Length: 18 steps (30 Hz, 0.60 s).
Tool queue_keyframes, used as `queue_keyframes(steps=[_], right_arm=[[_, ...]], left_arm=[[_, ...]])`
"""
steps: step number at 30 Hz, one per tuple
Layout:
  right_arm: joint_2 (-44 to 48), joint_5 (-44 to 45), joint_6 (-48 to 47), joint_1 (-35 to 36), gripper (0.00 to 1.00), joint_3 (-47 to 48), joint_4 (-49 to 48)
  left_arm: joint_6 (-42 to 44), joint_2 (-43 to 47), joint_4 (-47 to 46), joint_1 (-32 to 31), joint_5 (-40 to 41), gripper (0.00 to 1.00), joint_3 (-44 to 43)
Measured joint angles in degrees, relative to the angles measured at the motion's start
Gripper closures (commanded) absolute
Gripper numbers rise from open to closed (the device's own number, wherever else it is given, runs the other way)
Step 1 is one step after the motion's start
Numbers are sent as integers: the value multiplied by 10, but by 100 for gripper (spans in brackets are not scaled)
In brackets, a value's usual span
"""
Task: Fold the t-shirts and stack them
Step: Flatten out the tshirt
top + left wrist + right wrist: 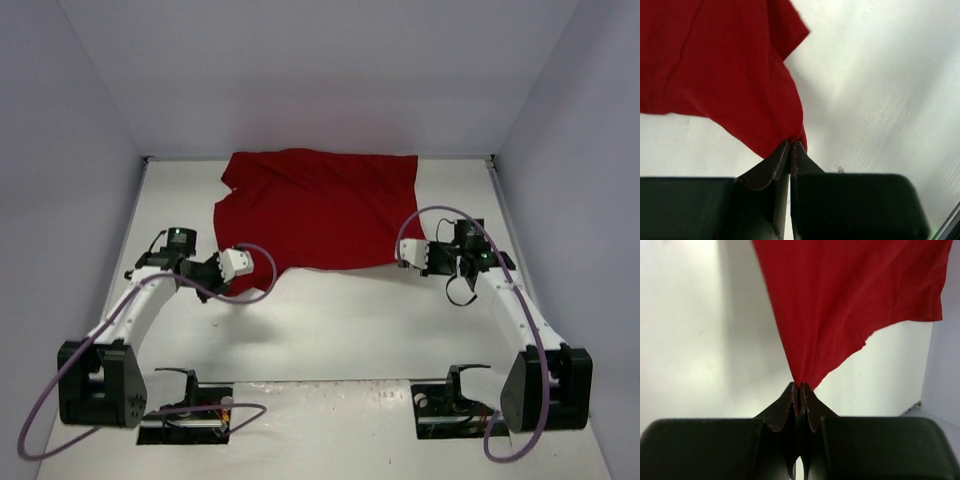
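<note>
A dark red t-shirt lies spread on the white table, reaching to the back wall. My left gripper is shut on the shirt's near left corner; in the left wrist view the cloth runs up from the closed fingertips. My right gripper is shut on the near right corner; in the right wrist view the cloth fans out from the pinched tips. No neck tag shows.
The white table is walled by pale panels at the back and both sides. Purple cables loop from both arms. The arm bases stand at the near edge.
</note>
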State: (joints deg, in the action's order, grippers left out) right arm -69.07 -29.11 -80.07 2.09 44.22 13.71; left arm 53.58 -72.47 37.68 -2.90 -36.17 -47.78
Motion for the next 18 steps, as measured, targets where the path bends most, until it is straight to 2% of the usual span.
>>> queue_keyframes(steps=[6,18], right_arm=[[71,26,-110,2,100,-41,84],[111,80,-223,2,100,-77,200]], left_arm=[[89,117,37,-20,2,100,63],[189,175,135,-27,2,100,90]])
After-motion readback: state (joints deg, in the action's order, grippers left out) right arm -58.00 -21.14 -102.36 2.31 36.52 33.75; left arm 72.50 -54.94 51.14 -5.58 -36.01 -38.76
